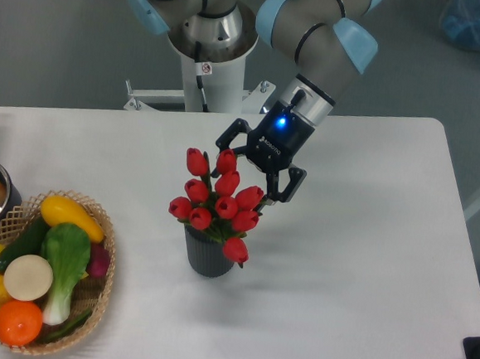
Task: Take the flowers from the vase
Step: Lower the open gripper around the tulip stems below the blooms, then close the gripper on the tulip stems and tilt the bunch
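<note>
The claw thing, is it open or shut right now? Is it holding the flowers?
Gripper: open, fingers spread around the upper tulips, holding nothing yet.

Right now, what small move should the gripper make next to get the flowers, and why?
Probably ease a little further down over the flowers: the gripper is open at the top buds, nothing gripped, and the bunch sits in the vase.
</note>
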{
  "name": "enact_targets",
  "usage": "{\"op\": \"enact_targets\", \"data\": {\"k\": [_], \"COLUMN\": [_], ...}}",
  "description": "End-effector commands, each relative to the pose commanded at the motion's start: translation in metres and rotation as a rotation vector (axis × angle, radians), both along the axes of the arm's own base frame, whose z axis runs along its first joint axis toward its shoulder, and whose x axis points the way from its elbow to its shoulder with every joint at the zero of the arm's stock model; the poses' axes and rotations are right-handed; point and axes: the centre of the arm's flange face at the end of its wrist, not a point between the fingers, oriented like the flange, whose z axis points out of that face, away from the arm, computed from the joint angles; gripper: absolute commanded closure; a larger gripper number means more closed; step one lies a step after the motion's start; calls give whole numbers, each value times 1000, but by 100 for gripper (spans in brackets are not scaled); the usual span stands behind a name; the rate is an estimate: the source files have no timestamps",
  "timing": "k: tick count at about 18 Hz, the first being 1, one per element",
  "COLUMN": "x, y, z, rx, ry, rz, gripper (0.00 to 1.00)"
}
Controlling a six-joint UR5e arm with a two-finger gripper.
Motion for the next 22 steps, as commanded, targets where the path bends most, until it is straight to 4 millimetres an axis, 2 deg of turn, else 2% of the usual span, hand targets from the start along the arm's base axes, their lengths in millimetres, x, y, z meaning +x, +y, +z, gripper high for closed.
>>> {"op": "enact_targets", "data": {"k": [11, 22], "x": [2, 0], "y": [15, 29], "z": [-14, -17], "rx": [-2, 40], "ry": [-30, -63], "rz": [-31, -53], "gripper": [0, 0]}}
